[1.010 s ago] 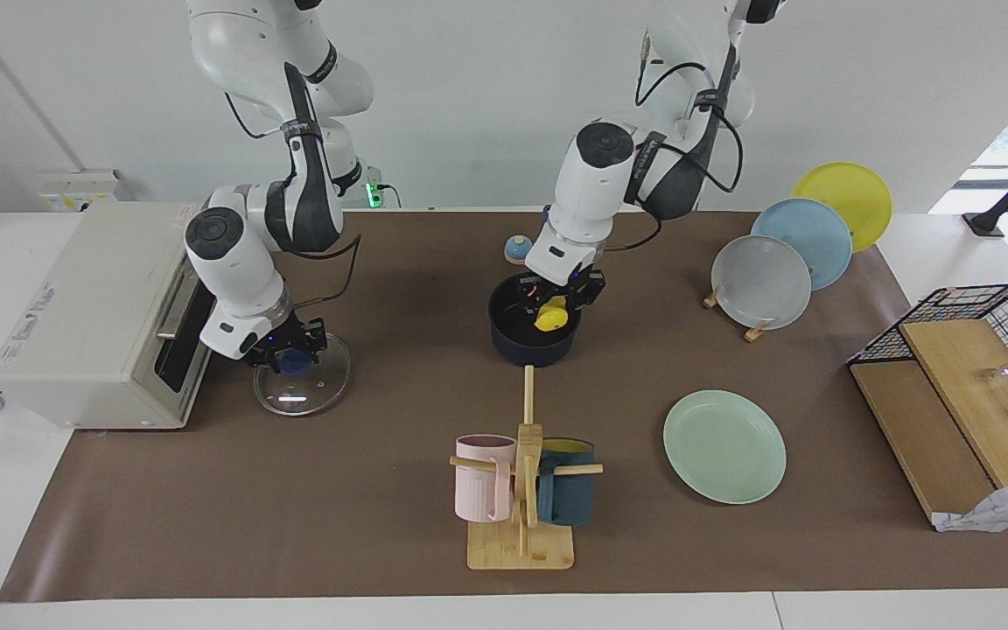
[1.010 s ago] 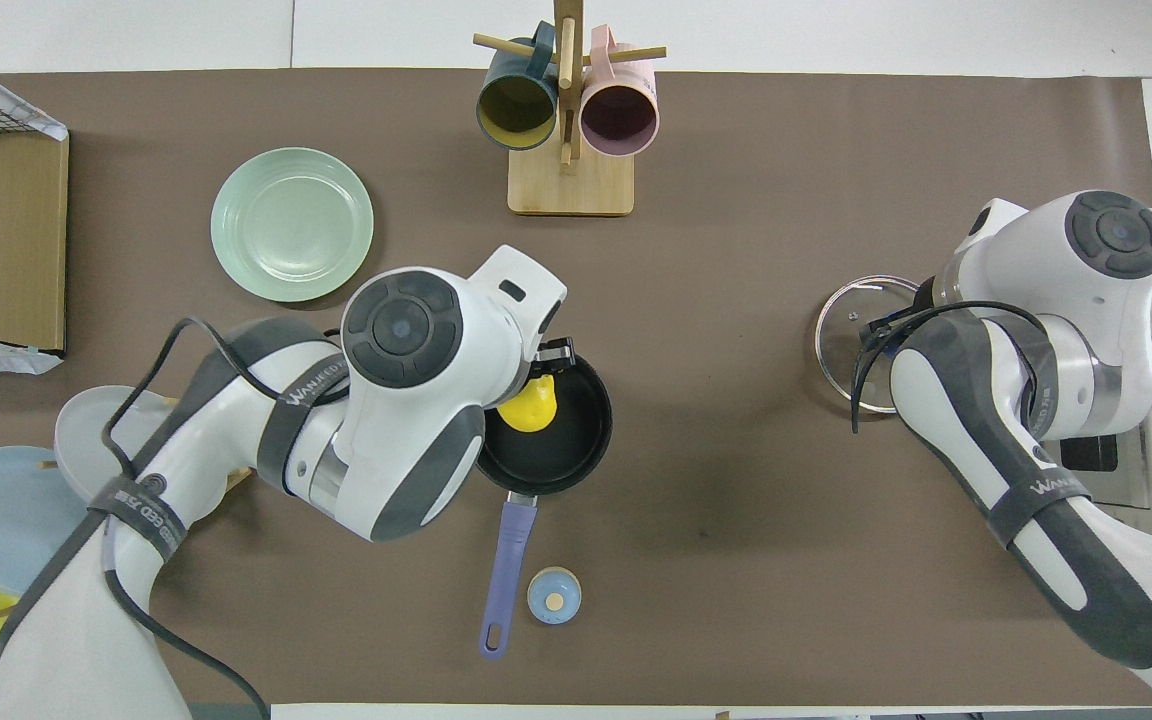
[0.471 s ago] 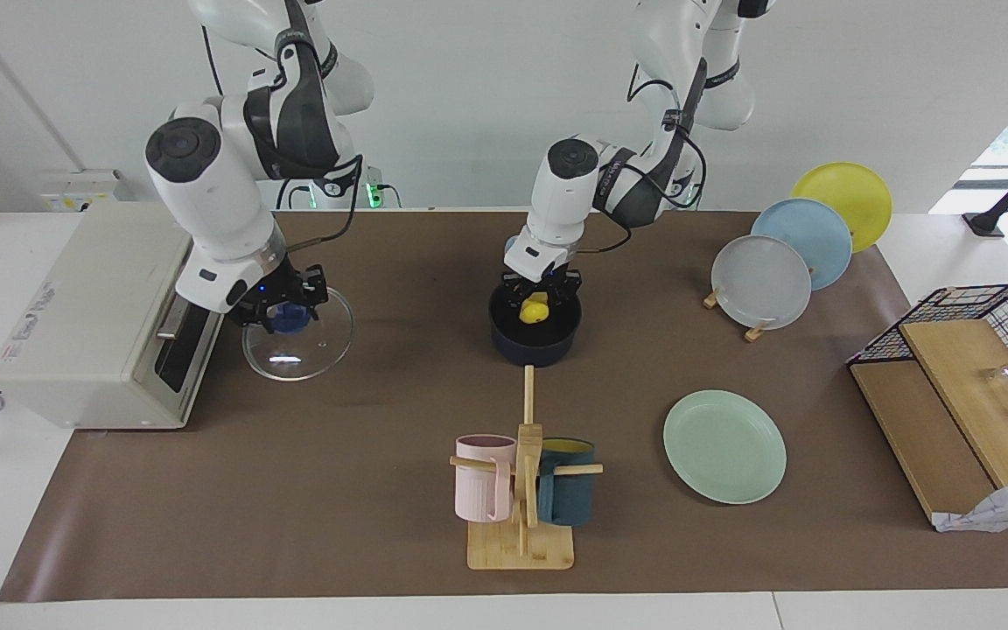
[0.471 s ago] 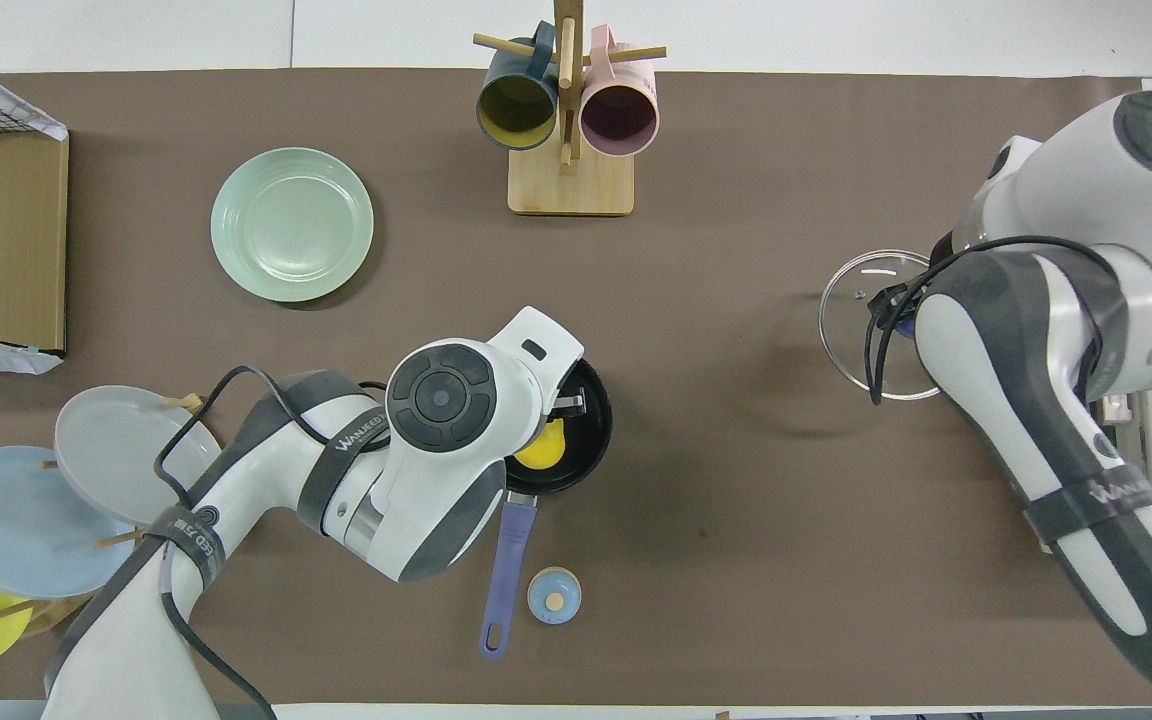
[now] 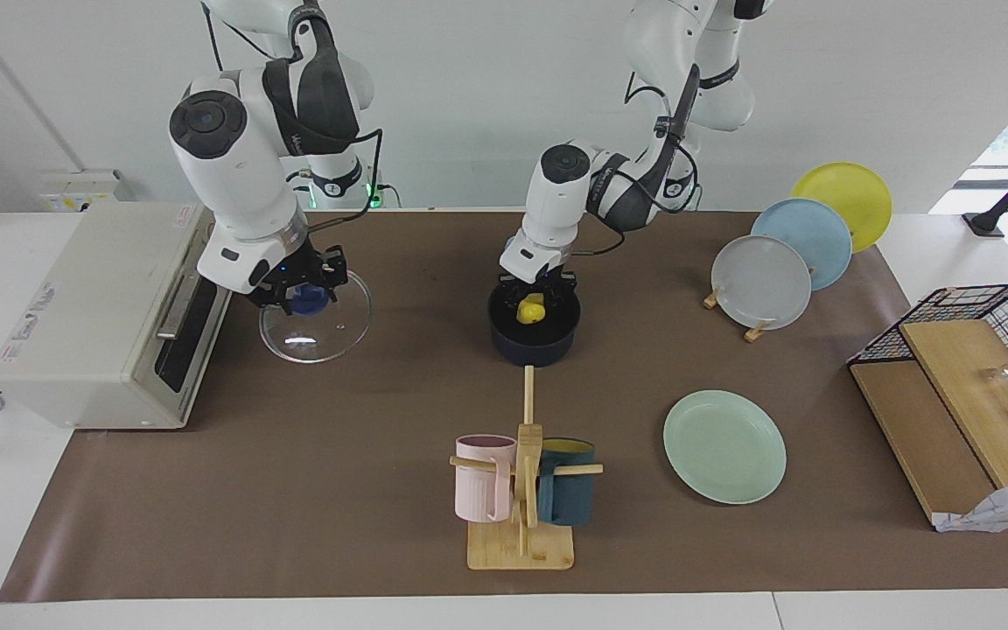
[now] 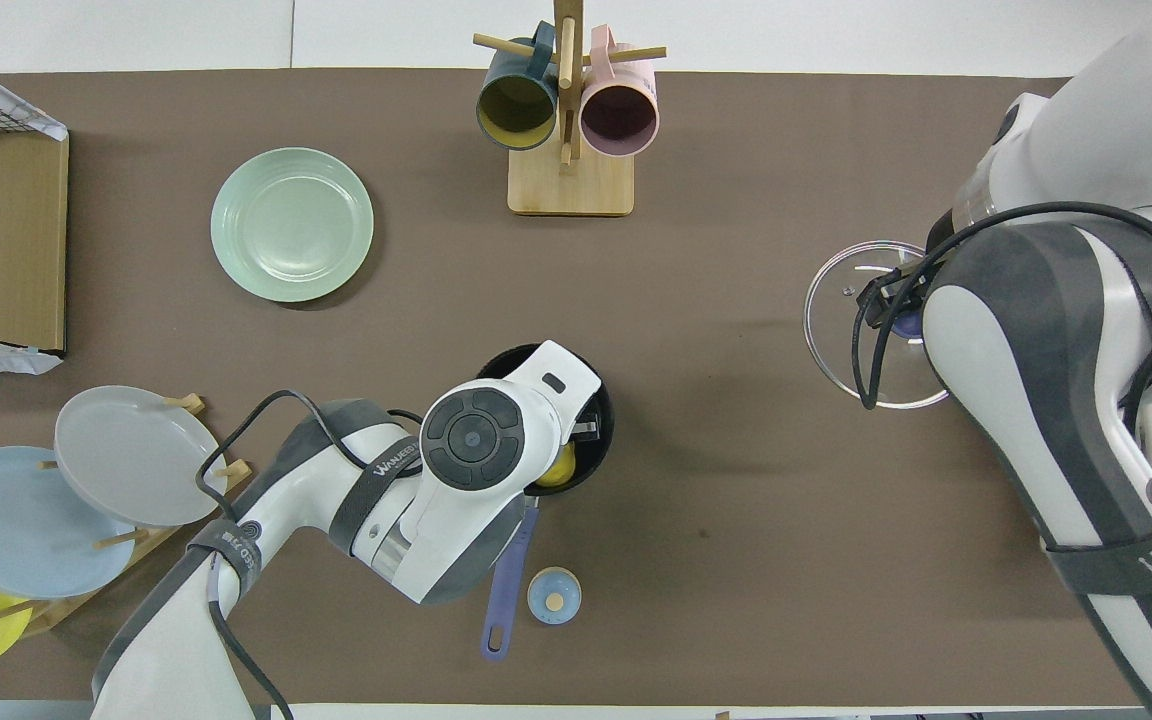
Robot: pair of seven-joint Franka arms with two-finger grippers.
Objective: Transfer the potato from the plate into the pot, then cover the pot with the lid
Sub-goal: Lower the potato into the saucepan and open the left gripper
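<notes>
The yellow potato (image 5: pixel 531 308) is low inside the dark navy pot (image 5: pixel 535 350), between the fingers of my left gripper (image 5: pixel 536 293), which is shut on it. In the overhead view the potato (image 6: pixel 558 468) shows partly under the left wrist, inside the pot (image 6: pixel 604 440). My right gripper (image 5: pixel 303 297) is shut on the blue knob of the glass lid (image 5: pixel 329 334) and holds it up in the air over the mat beside the toaster oven. The lid (image 6: pixel 836 330) also shows in the overhead view. The mint-green plate (image 5: pixel 724 446) lies empty, farther from the robots than the pot.
The pot's blue handle (image 6: pixel 504 590) points toward the robots, with a small blue bell (image 6: pixel 554 596) beside it. A mug tree (image 5: pixel 521 490) stands farther out than the pot. A toaster oven (image 5: pixel 93 315), a rack of upright plates (image 5: pixel 762 280) and a wire basket (image 5: pixel 976 332) stand at the table's ends.
My right gripper lifted the lid off the mat and carried it a little toward the pot. My left gripper lowered the potato into the pot and shifted toward the robots.
</notes>
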